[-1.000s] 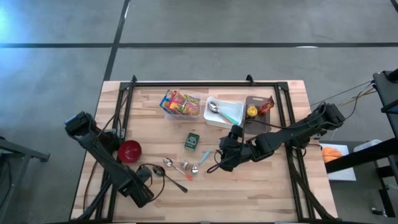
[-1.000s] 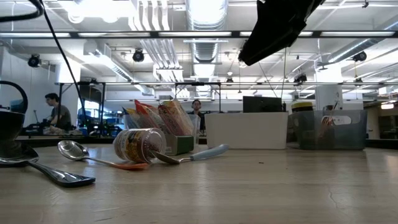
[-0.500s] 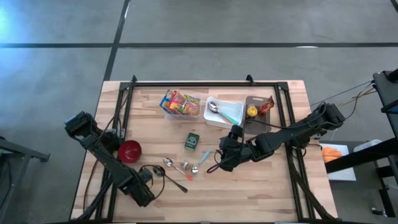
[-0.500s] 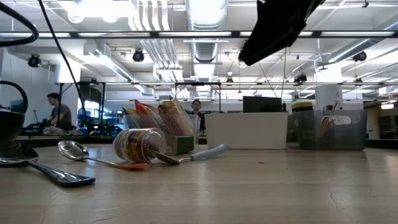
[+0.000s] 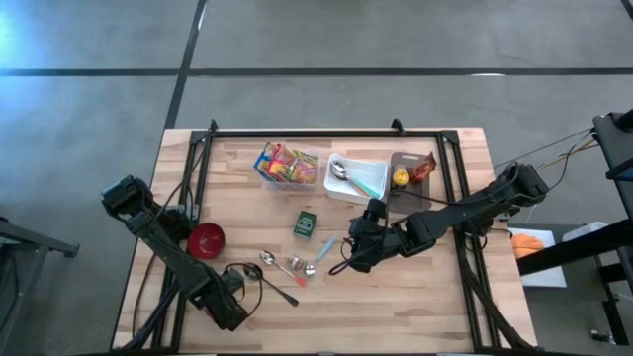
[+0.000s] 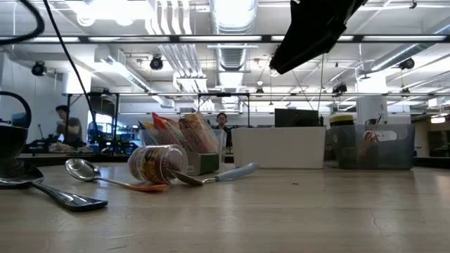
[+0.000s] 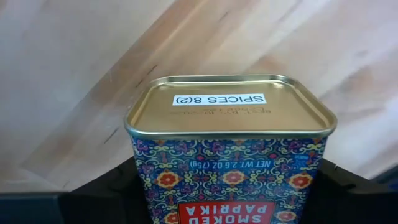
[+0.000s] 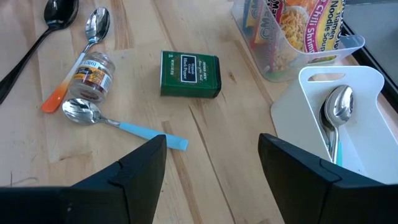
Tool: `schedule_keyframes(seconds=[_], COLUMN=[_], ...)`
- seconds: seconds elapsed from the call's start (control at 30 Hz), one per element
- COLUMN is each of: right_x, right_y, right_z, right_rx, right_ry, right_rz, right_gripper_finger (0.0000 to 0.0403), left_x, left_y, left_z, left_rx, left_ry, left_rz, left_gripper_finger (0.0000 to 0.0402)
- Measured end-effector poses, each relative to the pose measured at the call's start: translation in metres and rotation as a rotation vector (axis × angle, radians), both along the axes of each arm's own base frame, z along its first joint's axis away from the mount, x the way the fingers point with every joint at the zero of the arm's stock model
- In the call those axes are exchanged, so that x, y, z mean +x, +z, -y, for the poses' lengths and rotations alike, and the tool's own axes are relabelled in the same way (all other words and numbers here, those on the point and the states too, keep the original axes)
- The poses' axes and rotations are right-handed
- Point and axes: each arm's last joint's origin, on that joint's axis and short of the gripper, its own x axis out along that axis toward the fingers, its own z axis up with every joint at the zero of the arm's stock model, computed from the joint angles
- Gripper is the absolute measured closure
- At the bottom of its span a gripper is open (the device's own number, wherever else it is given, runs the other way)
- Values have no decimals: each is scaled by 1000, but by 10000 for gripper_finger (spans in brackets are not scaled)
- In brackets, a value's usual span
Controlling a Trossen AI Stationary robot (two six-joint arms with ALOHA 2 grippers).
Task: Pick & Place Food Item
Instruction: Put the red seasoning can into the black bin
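A smoked paprika tin [image 7: 227, 112], patterned blue with a gold end face, fills the left wrist view over the bare wood. My left gripper [image 7: 228, 179] is shut on it, pointing steeply down at the table's near left [image 5: 229, 297]; the arm hides the tin in the high view. My right gripper [image 8: 211, 146] hangs open above the table's middle [image 5: 348, 259], touching nothing. Beyond it lie a green tin [image 8: 189, 74], a small spice jar [image 8: 93, 70] and a blue-handled spoon [image 8: 118, 118]. My left gripper has the paprika tin between its two fingers [image 7: 118, 186], one against each of two opposite side walls [image 7: 142, 177]. The fingers come from above, pointing steeply down. The gold end face points toward the wrist camera. Whether the tin rests on the table does not show.
A clear bin of noodle packets [image 5: 287, 165], a white tray [image 5: 371, 193] holding a spoon and a dark tray [image 5: 404, 158] with food items stand along the far side. A red bowl [image 5: 206, 240] sits at the left, with spoons [image 5: 267, 259] beside the jar.
My left arm has tipped slightly further down over the near left of the table, and its cable has swung a little in the low view. My right arm has kept still.
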Motion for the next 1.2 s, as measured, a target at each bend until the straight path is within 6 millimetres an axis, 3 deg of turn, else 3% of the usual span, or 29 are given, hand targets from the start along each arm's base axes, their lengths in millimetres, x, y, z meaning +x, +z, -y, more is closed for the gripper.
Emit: schedule_keyframes(seconds=[0.27, 0.47, 0.6, 0.73, 1.0, 1.1, 1.2], right_x=[0, 0, 0, 1, 1, 3, 11], right_y=[0, 0, 0, 1, 0, 2, 5], right_z=[0, 0, 0, 3, 3, 2, -2], right_rx=[0, 0, -8, -133, -241, -230, -73], right_ry=[0, 0, 5, 84, 199, 193, 109], right_rz=[0, 0, -3, -50, -115, -83, 60], right_gripper_finger=[150, 150, 150, 150, 150, 150, 150], left_x=[12, 17, 21, 31, 66, 81, 90], left_y=[41, 77, 101, 122, 149, 153, 155], left_z=[4, -6, -22, -41, -81, -101, -120], left_rx=[23, 128, 217, 277, 281, 235, 218], left_ry=[2, -22, -23, -58, -117, -131, -136], left_rz=[289, 588, 801, 943, 1133, 1174, 1191], left_gripper_finger=[128, 128, 124, 121, 128, 119, 118])
